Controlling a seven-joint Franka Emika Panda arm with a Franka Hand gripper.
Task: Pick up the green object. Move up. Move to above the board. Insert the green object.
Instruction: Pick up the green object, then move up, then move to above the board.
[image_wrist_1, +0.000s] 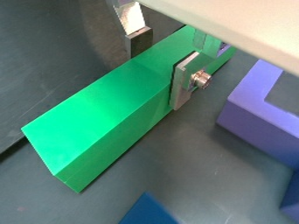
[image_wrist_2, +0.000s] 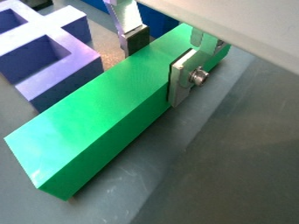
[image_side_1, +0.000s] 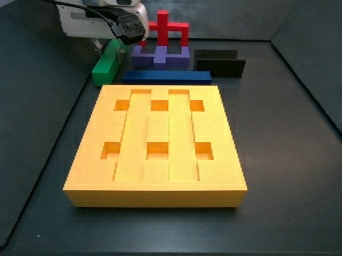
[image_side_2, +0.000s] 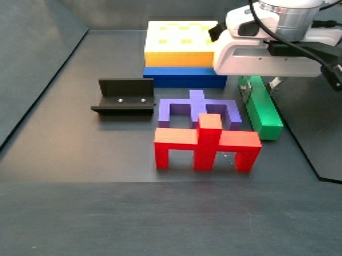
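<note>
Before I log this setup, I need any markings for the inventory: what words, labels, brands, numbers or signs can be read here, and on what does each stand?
None: no readable text, label, brand or number shows in any view.
Green bar: plain faces, with the pincer set astride it, a finger on each side.
Yellow-orange board: only grooves and square holes.
Blue bar, purple piece, red piece, black fixture: unmarked.

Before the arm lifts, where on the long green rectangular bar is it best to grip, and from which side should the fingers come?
Grip the long green rectangular bar across its narrow width, on its two flat long sides, coming down from above. It lies flat on the floor, so the top is free. In both wrist views the gripper already straddles it that way, near the middle; gripping closer to one end would probably tilt more.
</note>
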